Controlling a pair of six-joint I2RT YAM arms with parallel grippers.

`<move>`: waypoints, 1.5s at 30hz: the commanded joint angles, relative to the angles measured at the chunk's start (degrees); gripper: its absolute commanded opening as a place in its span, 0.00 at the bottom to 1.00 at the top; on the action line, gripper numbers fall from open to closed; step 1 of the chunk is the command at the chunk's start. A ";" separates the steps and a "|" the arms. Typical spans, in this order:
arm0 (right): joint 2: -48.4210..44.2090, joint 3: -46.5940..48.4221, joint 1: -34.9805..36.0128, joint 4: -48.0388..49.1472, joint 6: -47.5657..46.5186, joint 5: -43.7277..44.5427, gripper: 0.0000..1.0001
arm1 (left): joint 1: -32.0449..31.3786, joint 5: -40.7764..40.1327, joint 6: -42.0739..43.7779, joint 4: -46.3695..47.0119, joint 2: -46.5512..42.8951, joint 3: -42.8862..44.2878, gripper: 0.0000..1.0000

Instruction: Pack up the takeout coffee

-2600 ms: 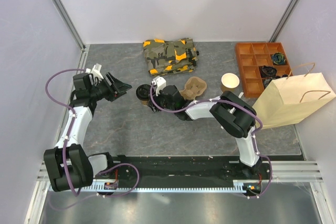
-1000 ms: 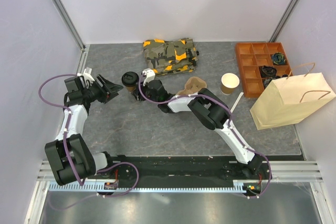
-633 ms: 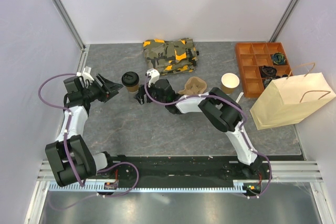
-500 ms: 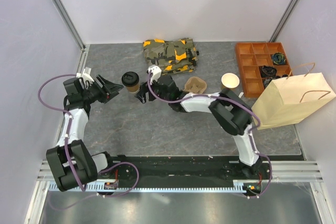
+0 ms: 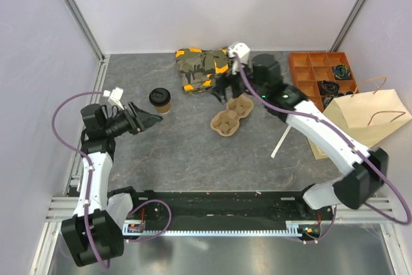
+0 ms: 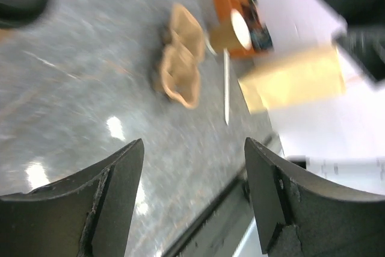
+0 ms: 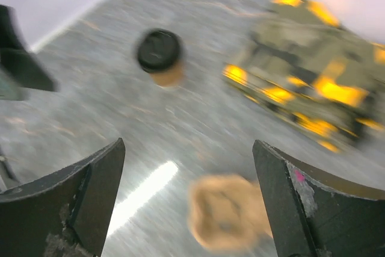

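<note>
Top external view: the takeout coffee [image 5: 160,99] is seen upright on the table [image 5: 193,152], lid on, outside the paper bag [image 5: 360,123].
Left gripper [image 5: 153,119]: the jaws are held apart with nothing between them. The coffee is placed just beyond their tips, untouched.
Right gripper [image 5: 222,88]: the jaws are spread wide and empty. The coffee is well apart from them.
Cup carrier [image 5: 232,114]: located near the right jaws, not gripped.
</note>
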 commanded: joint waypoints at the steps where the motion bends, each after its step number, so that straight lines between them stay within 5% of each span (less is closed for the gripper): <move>1: -10.03 -3.12 -5.63 -17.22 -10.62 -1.31 0.98 | -5.12 5.42 8.18 -3.47 -4.11 -0.73 0.75; 10: -22.98 2.14 -14.51 -33.49 -18.11 4.93 0.98 | -14.62 -1.16 15.23 -7.52 -6.15 2.52 0.74; 17: -21.85 -1.11 -17.94 -39.37 -15.12 3.36 0.98 | -18.58 -2.93 10.57 -6.64 -2.54 3.49 0.72; 22: -17.19 5.73 -20.49 -44.21 -11.52 -3.42 0.98 | -19.20 -2.84 10.74 -6.29 -3.33 3.41 0.72; 36: -22.55 23.66 -20.84 -57.92 -18.28 25.22 0.95 | -19.72 -1.61 11.89 -5.15 -6.76 2.71 0.72; 45: -21.06 17.79 -31.47 -61.26 -15.91 32.00 0.89 | -21.13 -1.61 12.06 -4.09 -5.27 5.60 0.71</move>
